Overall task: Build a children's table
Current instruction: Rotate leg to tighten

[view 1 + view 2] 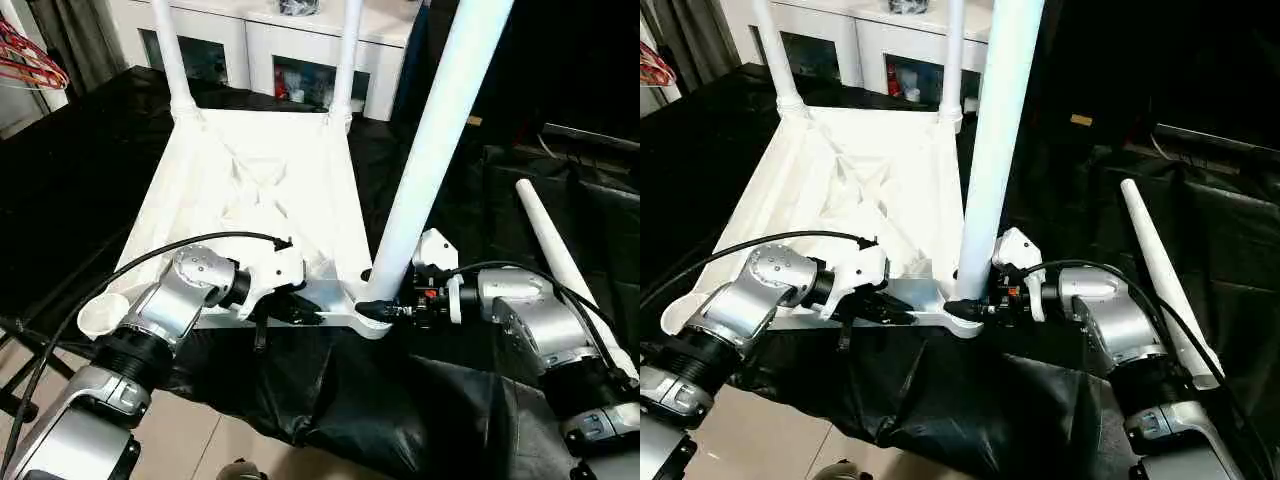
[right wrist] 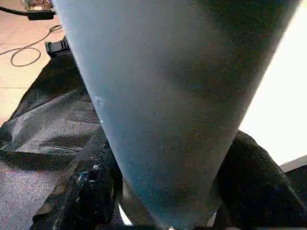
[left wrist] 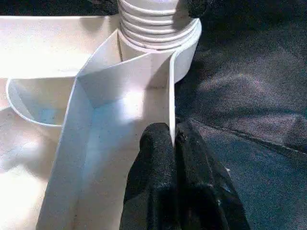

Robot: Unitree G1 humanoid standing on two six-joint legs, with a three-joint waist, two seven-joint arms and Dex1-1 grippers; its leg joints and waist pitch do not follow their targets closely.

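Note:
The children's table top (image 1: 260,190) lies upside down on a black cloth, ribbed underside up. Two legs (image 1: 172,60) (image 1: 345,60) stand in its far corner sockets. A third leg (image 1: 430,150) stands in the near right socket, its ribbed base (image 3: 153,24) showing in the left wrist view. My right gripper (image 1: 385,308) is at that leg's foot, with a finger (image 2: 259,187) lying against each side. My left gripper (image 3: 172,139) is shut on the thin rim wall (image 3: 170,96) of the near edge. The near left socket (image 1: 100,315) holds nothing. A fourth leg (image 1: 560,260) lies loose at the right.
A white cabinet (image 1: 290,40) with glass doors stands behind the table top. Red hangers (image 1: 30,60) hang at the far left. The black cloth (image 1: 330,390) drapes over the near edge, with tiled floor (image 1: 190,440) below. A black cable (image 1: 150,260) loops over my left wrist.

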